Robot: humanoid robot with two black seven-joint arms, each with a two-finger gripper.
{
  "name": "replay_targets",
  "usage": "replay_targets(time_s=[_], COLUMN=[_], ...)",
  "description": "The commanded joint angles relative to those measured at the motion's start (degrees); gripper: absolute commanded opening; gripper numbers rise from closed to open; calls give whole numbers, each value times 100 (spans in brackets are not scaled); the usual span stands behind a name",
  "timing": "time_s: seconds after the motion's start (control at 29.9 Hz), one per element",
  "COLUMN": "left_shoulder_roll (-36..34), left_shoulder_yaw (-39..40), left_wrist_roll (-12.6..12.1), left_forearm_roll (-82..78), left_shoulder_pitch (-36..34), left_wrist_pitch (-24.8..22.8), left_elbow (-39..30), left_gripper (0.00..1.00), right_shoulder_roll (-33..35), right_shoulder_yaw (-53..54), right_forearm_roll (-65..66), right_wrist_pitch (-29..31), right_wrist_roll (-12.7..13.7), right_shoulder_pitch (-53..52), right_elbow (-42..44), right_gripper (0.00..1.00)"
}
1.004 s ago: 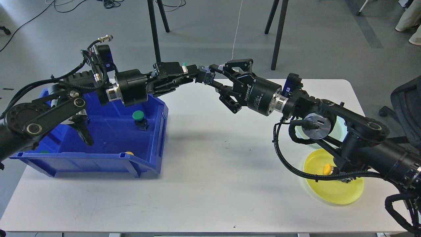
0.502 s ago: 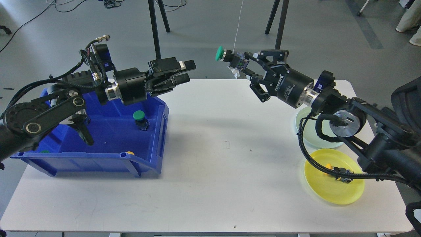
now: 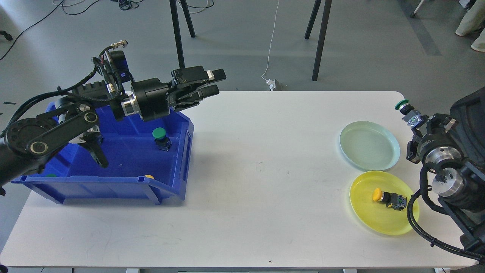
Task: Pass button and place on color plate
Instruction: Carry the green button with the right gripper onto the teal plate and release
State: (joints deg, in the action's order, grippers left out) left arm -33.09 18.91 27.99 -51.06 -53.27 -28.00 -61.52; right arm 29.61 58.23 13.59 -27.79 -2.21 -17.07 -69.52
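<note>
White table [image 3: 242, 212], head view.

- Right gripper [image 3: 413, 120]: at the table's right edge, seen nearly end-on; it grips 1 green-capped button [image 3: 402, 105], which sticks out toward the upper left, up in the air just beyond the rim of the pale green plate [image 3: 369, 146].
- Pale green plate: nothing in it; just behind the yellow plate [image 3: 382, 223].
- Yellow plate: holds 1 yellow-capped button [image 3: 388, 198] lying on its side.
- Left gripper [image 3: 212, 82]: held over the far right corner of the blue bin [image 3: 113, 189], fingers slightly parted, nothing between them.
- Blue bin: on the table's left; inside, 1 green-capped button [image 3: 160, 137] standing upright; 1 yellow cap [image 3: 149, 176] and 1 green cap [image 3: 50, 175] peek above the near wall.
</note>
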Motion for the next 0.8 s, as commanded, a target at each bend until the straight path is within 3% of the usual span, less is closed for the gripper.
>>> replay_targets(time_s=[0.0,0.07,0.17,0.3,0.33,0.37,0.4,0.64,0.74,0.77], left_shoulder_roll=[-4,-5,4,-13,-31,-48,-57,-479,-663,-733], left_shoulder_yaw=[-1,-1,-1,8,8,17,17,17,43,60], left_wrist_roll=[1,1,1,1,1,1,1,1,1,1], left_forearm_roll=[0,0,0,35,131,245,376,1387,1765,2027], left_shoulder_pitch=[-8,-8,-8,-8,-8,0,1,79,88,97], left_wrist_pitch=[0,0,0,0,0,0,0,0,0,0], left_elbow=[-9,0,-9,-9,-9,-9,0,97,97,114], left_gripper=[73,73,73,75,77,79,81,87,88,90], right_shoulder_roll=[1,-43,-96,-254,-254,-246,-211,342,633,729], right_shoulder_yaw=[-679,-1031,-1506,-1534,-1534,-1534,-1534,-1147,-919,-753], right_forearm_roll=[3,21,12,-32,-32,-41,-50,-50,-50,-58], right_wrist_pitch=[-21,-21,-21,-21,-21,-21,-21,-21,1087,1700], right_wrist_roll=[132,290,397,397,397,405,405,537,643,643], right_shoulder_pitch=[-313,-507,-692,-798,-798,-798,-798,-815,-833,-850], right_elbow=[474,615,895,985,950,941,923,230,-69,-166], right_gripper=[2,5,18,57,72,94,100,100,100,100])
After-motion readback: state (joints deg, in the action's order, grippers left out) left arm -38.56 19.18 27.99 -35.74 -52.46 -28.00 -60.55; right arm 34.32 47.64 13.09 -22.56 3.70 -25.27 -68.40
